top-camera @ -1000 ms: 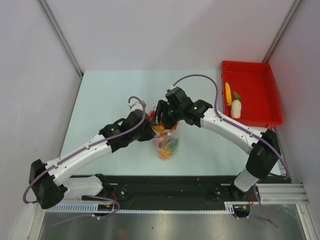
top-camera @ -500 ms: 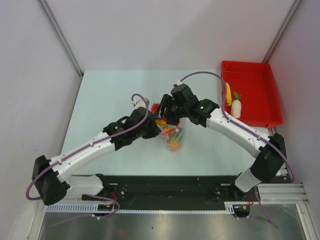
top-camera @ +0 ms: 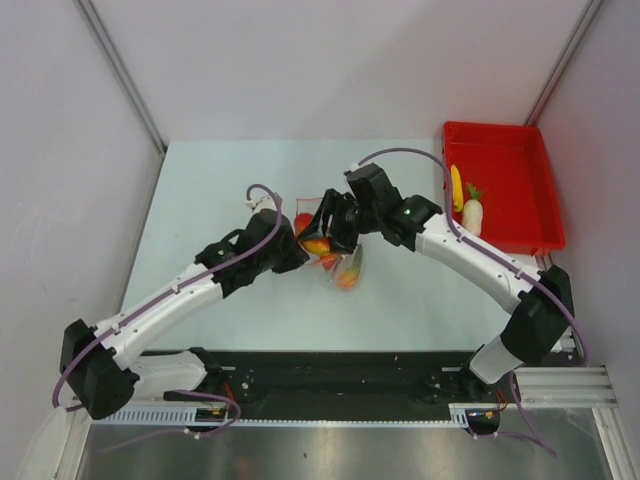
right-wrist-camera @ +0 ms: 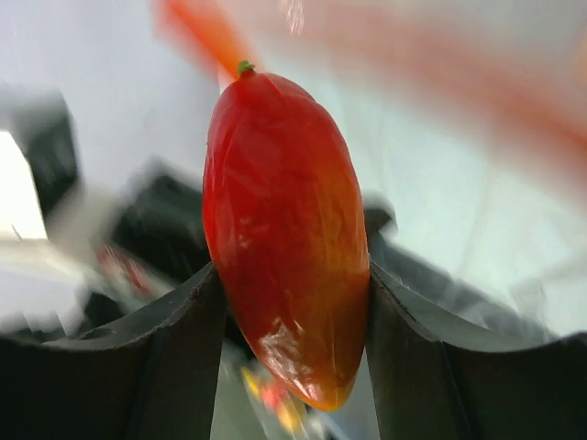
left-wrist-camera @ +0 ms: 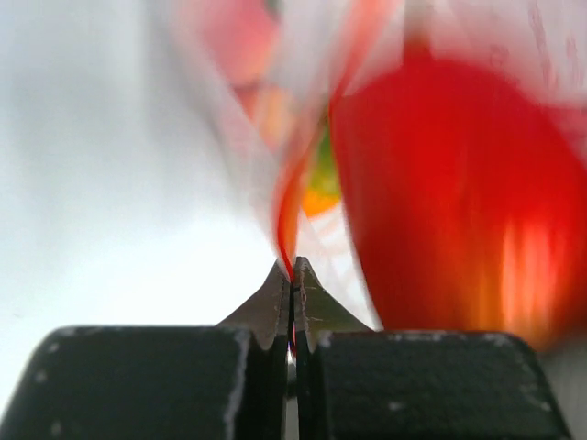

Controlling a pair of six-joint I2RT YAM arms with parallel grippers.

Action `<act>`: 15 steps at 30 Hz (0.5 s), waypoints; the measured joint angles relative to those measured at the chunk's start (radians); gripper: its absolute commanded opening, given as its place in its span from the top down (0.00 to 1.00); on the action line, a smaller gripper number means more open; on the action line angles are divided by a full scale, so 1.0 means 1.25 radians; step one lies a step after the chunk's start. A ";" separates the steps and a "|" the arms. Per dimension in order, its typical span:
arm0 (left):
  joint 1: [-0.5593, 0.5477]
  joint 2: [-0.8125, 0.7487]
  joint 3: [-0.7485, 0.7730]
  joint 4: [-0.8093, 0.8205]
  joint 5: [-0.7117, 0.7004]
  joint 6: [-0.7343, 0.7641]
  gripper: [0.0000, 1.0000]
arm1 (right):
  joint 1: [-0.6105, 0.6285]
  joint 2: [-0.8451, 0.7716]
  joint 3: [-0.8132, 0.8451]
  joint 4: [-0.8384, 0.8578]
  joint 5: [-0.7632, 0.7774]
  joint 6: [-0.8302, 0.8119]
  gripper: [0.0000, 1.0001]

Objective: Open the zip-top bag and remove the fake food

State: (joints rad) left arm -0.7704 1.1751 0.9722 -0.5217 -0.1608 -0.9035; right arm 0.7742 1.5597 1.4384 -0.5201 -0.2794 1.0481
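Closest to the arm bases, the left arm reaches in from the near left and the right arm from the near right, and the two meet over the middle of the pale table (top-camera: 220, 180). Seen from its wrist, the left gripper (left-wrist-camera: 293, 275) is clenched tight on the edge of the clear bag (top-camera: 347, 268), with the thin red zip strip (left-wrist-camera: 286, 220) rising out from between its closed tips. Just beyond, through blurred plastic, sit a large red piece (left-wrist-camera: 459, 202) and a bit of orange and green.

Beside it, the right gripper (right-wrist-camera: 293, 270) grasps a red-orange fruit (right-wrist-camera: 284, 238) between both fingers (right-wrist-camera: 174, 367), stem end up. Whether that fruit is inside the bag's mouth or clear of it cannot be told. From above, the bag lies just on the near side of the two grippers, with more toy pieces (top-camera: 343, 280) showing inside it; whether it rests on the table is unclear.

Farther off, at the right rear corner, a red tray (top-camera: 510, 165) holds a yellow piece (top-camera: 456, 187) and a white radish (top-camera: 472, 216) side by side near its left wall.
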 measured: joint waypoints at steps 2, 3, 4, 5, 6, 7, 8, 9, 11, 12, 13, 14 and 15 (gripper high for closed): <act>0.049 -0.009 0.002 -0.008 0.003 0.025 1.00 | 0.004 -0.005 0.000 -0.031 -0.081 -0.042 0.87; 0.064 -0.009 0.005 -0.014 0.004 0.035 1.00 | 0.012 -0.010 0.000 -0.048 -0.116 -0.062 0.87; 0.084 -0.008 0.013 -0.034 0.006 0.055 1.00 | 0.015 -0.016 0.001 -0.049 -0.139 -0.079 0.87; 0.092 -0.008 0.021 -0.048 0.007 0.068 1.00 | 0.015 -0.026 0.000 -0.060 -0.160 -0.096 0.88; 0.097 -0.005 0.031 -0.057 0.007 0.079 1.00 | 0.013 -0.036 0.000 -0.075 -0.181 -0.110 0.88; 0.102 -0.001 0.052 -0.069 0.006 0.096 1.00 | 0.005 -0.047 0.000 -0.085 -0.203 -0.123 0.88; 0.103 0.003 0.067 -0.075 0.005 0.105 1.00 | -0.007 -0.058 0.000 -0.092 -0.229 -0.135 0.88; 0.105 0.009 0.085 -0.081 0.003 0.118 1.00 | -0.020 -0.071 0.000 -0.096 -0.258 -0.147 0.88; 0.109 0.018 0.114 -0.087 -0.005 0.142 1.00 | -0.060 -0.100 0.000 -0.098 -0.304 -0.174 0.87; 0.111 0.021 0.125 -0.093 -0.010 0.153 1.00 | -0.089 -0.120 0.000 -0.100 -0.320 -0.190 0.86; 0.114 0.022 0.133 -0.100 -0.014 0.162 1.00 | -0.127 -0.140 0.000 -0.103 -0.335 -0.206 0.86; 0.117 0.022 0.141 -0.107 -0.017 0.172 1.00 | -0.167 -0.160 0.000 -0.107 -0.341 -0.226 0.85; 0.121 0.022 0.148 -0.117 -0.020 0.182 1.00 | -0.214 -0.178 0.000 -0.114 -0.337 -0.246 0.85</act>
State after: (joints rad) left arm -0.6197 1.2026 1.1568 -0.6678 -0.1852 -0.6762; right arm 0.5068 1.3373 1.4387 -0.6624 -0.7006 0.7410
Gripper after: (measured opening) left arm 0.005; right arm 0.590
